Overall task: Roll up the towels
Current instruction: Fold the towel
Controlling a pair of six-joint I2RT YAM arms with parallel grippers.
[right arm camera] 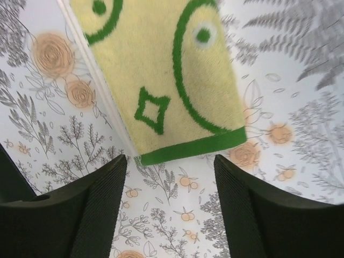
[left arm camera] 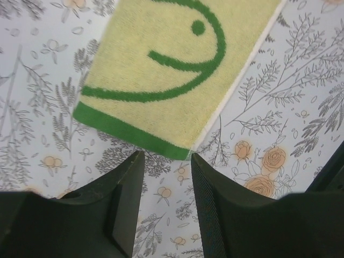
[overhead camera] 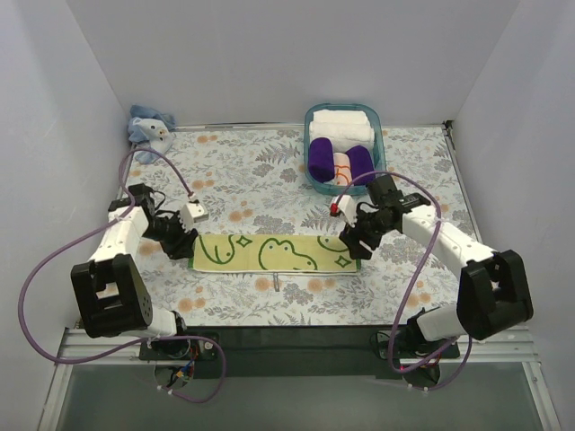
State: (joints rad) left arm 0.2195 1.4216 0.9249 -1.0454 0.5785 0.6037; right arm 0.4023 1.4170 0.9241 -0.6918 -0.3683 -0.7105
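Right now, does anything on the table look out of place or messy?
Only the blue towel: it sits crumpled in the far left corner, not spread out. The yellow towel lies flat and straight; the basket looks tidy.

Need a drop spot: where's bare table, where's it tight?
Free: back middle, between blue towel and basket; front strip between yellow-green towel and near edge. Crowded: both towel ends, where left fingers and right fingers sit.

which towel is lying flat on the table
The pale yellow-green towel with dark green swirls, spread out. The light blue towel sits bunched at the far left corner; those in the basket are folded or rolled.
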